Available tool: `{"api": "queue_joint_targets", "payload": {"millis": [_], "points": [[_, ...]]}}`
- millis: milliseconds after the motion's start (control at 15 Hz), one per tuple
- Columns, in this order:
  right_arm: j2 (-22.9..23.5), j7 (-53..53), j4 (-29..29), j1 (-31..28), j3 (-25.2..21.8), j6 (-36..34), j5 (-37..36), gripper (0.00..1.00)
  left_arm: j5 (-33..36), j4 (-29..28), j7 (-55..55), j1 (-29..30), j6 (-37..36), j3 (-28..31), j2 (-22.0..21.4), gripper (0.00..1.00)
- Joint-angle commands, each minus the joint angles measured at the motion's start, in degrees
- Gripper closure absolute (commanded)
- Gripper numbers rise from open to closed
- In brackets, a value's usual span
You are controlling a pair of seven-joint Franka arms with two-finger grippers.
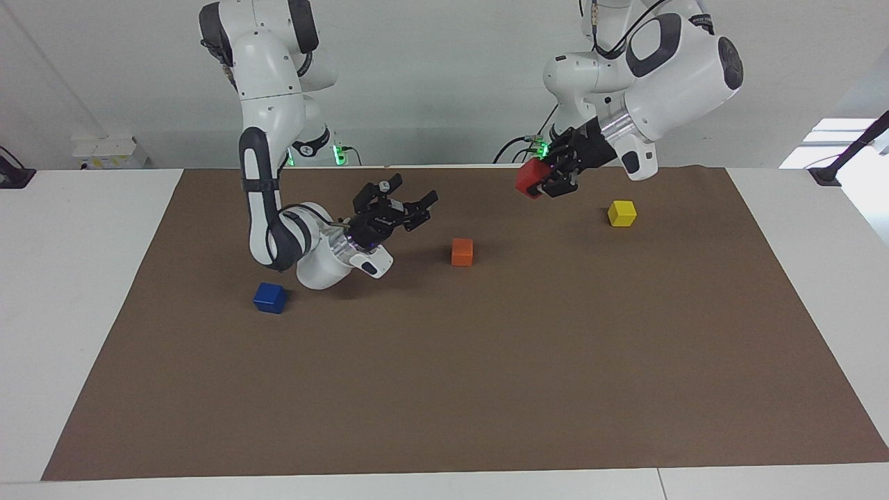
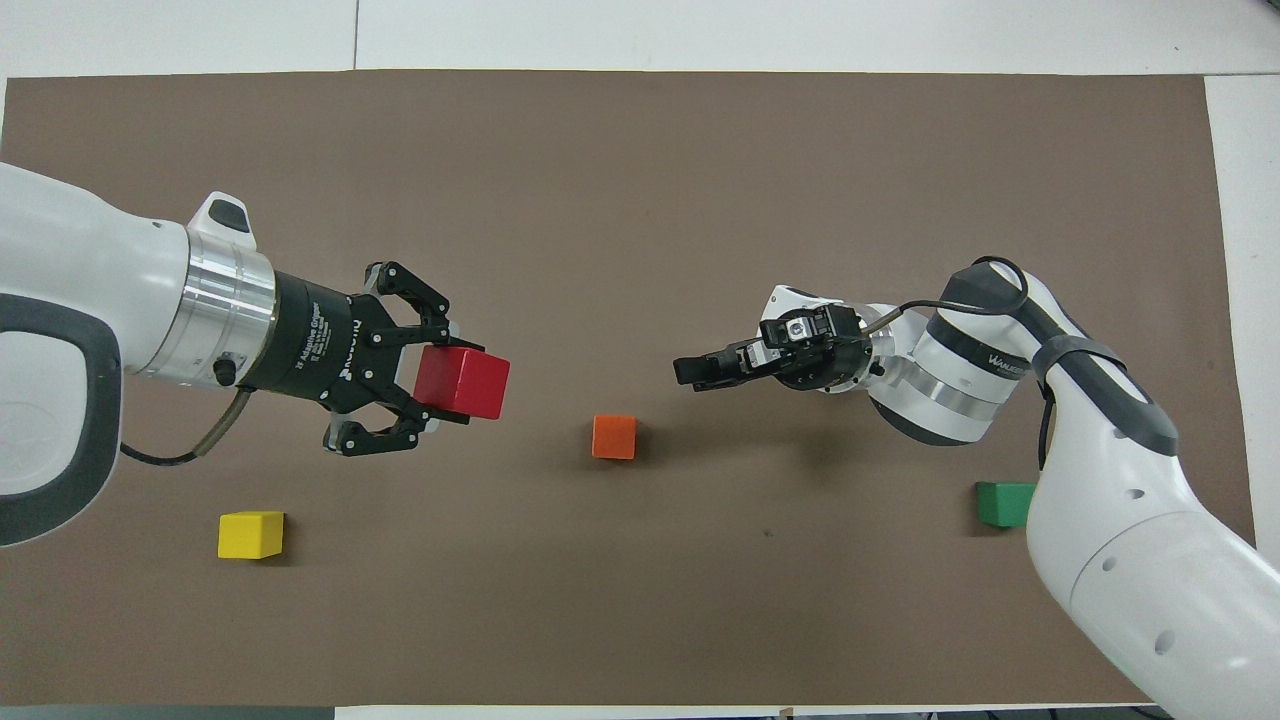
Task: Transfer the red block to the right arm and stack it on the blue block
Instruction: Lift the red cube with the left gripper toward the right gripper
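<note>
L gripper (image 1: 540, 182) is up in the air, clamped on the red block (image 1: 529, 178), fingers pinching it from both sides. It hangs over the mat (image 1: 444, 389) between the orange block (image 1: 462, 251) and the yellow block (image 1: 621, 212). In the overhead view the held red block (image 2: 463, 383) sits at approx 9 o'clock from the orange block (image 2: 614, 436), well apart from it.

R gripper (image 1: 410, 205) is high over the mat w/ fingers spread apart, nothing between them. In the overhead view the R gripper (image 2: 698, 370) is at approx 2 o'clock from the orange block, tips aimed toward the red block, a wide gap between them.

Blue block (image 1: 269, 297) rests on the mat at the right arm's end of the worktop, just beside the right arm (image 1: 305, 243), at approx 8 o'clock from the orange block in the facing view. It is hidden under that arm in the overhead view.

Green block (image 2: 1003, 503) lies on the mat partly under the right arm, seen in the overhead view only. Yellow block (image 2: 251, 533) is on the mat at approx 7 o'clock from the L gripper (image 2: 430, 385) in the overhead view.
</note>
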Motion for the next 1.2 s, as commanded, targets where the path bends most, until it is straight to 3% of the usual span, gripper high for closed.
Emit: {"api": "queue_joint_targets", "payload": {"millis": [0,333,867,1133], "points": [[0.4,1.0,0.8,-0.3,0.5,1.0,1.5,0.0,-3.2,-1.2,-12.3,-2.9,5.8,-0.1,-0.6,1.0],[0.4,1.0,0.9,-0.4,0.4,1.9,1.4,0.0,-12.9,-1.6,-16.9,-6.8,9.7,-0.2,-0.7,1.0],[0.4,0.9,1.0,-0.6,0.5,2.0,1.4,0.0,-15.7,-7.3,-19.1,-19.3,35.6,-0.2,-0.9,1.0],[0.4,0.9,1.0,-0.6,0.4,1.9,1.4,0.0,-17.7,-9.4,-19.4,-20.5,40.7,-0.2,-1.5,1.0]]}}
